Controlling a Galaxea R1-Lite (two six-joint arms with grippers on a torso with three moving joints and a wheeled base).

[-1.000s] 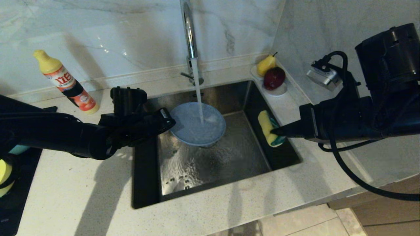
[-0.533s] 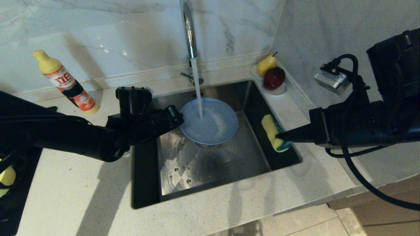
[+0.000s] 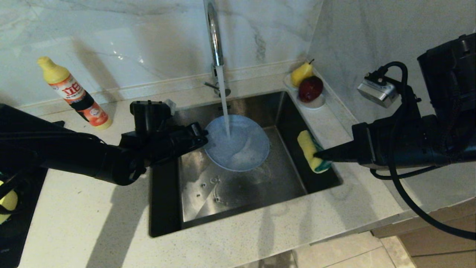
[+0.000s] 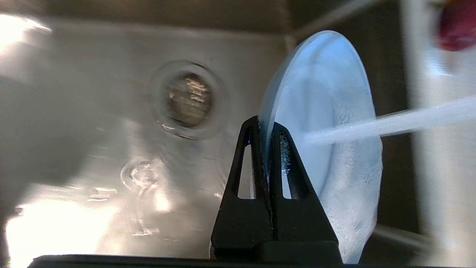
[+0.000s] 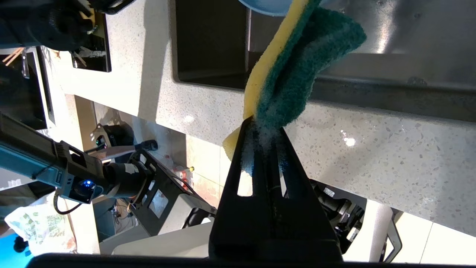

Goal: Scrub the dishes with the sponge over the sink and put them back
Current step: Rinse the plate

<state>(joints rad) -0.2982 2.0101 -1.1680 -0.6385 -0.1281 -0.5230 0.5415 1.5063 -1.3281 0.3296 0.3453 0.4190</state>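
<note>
1. Left hand (image 3: 202, 138) clamped shut on the near rim of the wide grey-blue round plastic plate (image 3: 238, 143), held above the large square stainless steel sink (image 3: 241, 186); same pinch plain in the left wrist view (image 4: 266, 128), plate (image 4: 327, 123) edge-on between the fingers.
2. Now tipped steeper than a second ago, face turned up toward the tall chrome gooseneck faucet (image 3: 214, 33); running water (image 3: 225, 108) striking the upper part, suds gathered along the lower edge.
3. Earlier lying flatter and further toward the left sink wall; since shifted toward the middle, under the stream. Judged a rinse, with the tilt helping the foam drain off.
4. Right hand (image 3: 316, 153) closed on the small wavy-edged sponge (image 3: 311, 156), dark green scouring face on yellow foam, held over the sink's right edge, apart from the plate; slightly drawn back compared with a second ago. Soapy foam at the fingertips in the right wrist view (image 5: 264, 124), sponge (image 5: 293, 70) bent.
5. Beyond, on the speckled white table (image 3: 93, 208): a yellow-capped detergent bottle (image 3: 74, 93) at far left, a small white dish with a pear and a red apple (image 3: 308, 89) at the sink's far right corner.
6. Scrubbing of this plate likely finished; return to its place not yet done.
</note>
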